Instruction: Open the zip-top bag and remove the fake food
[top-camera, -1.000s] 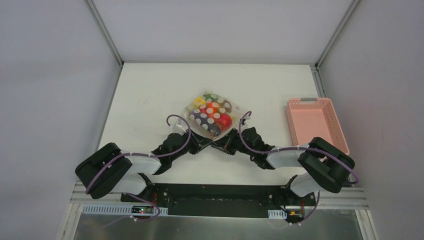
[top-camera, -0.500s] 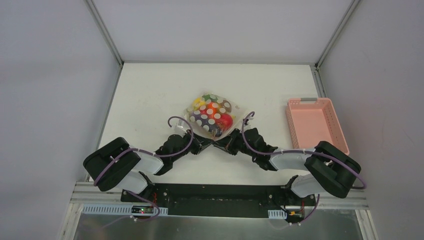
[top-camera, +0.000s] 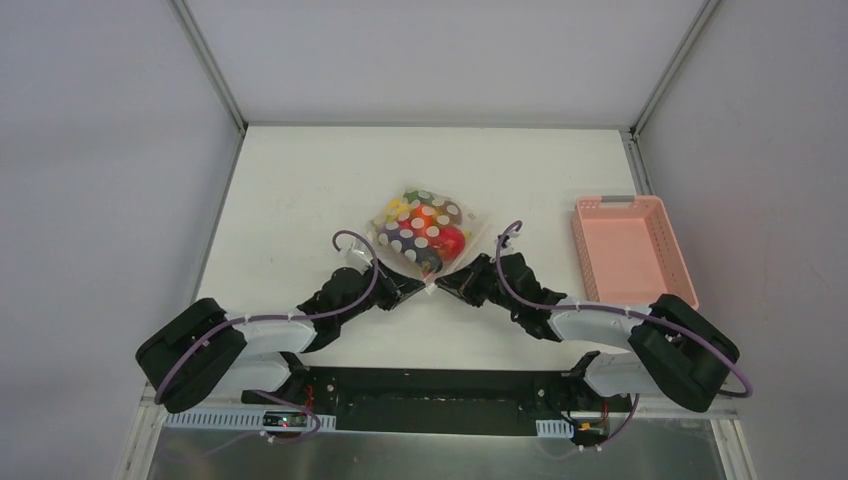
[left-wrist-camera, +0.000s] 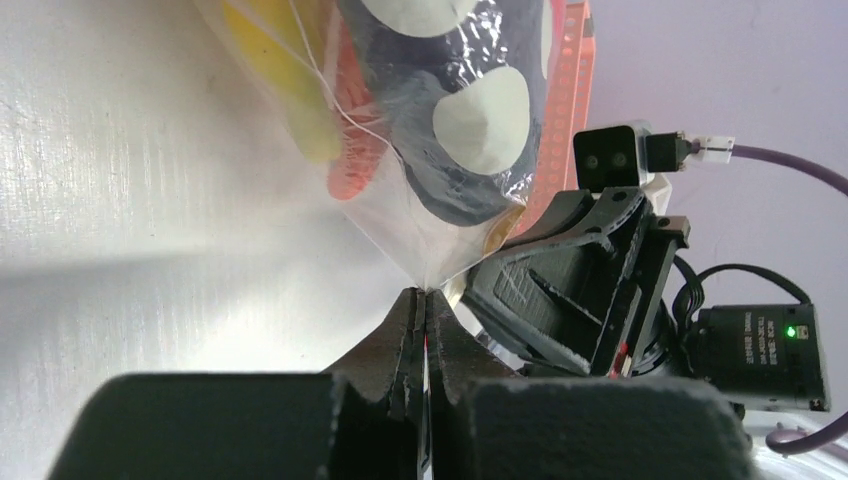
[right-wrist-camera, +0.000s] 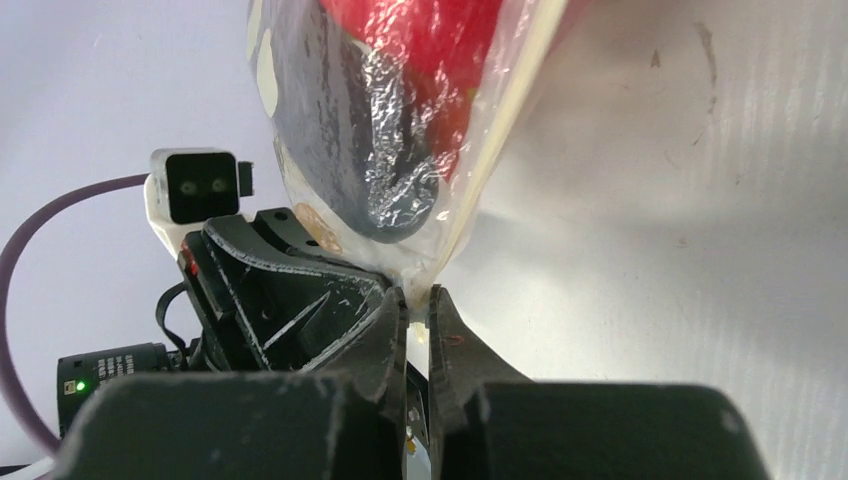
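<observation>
Parting slightly: left gripper (left-wrist-camera: 421, 294), right gripper (right-wrist-camera: 421, 293); bag (top-camera: 420, 230) pinched.

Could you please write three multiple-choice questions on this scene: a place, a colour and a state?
1. Where is the pink basket relative to the zip-top bag?
A. to the robot's right
B. to the robot's left
C. underneath it
2. What colour are the bag's dots?
A. black
B. green
C. white
3. What is the left gripper doing?
A. hanging open
B. pinching the bag's edge
C. gripping the basket
Answers: 1 A, the top view shows it right of the bag; 2 C, pale dots cover the film; 3 B, it is shut on the plastic.
</observation>
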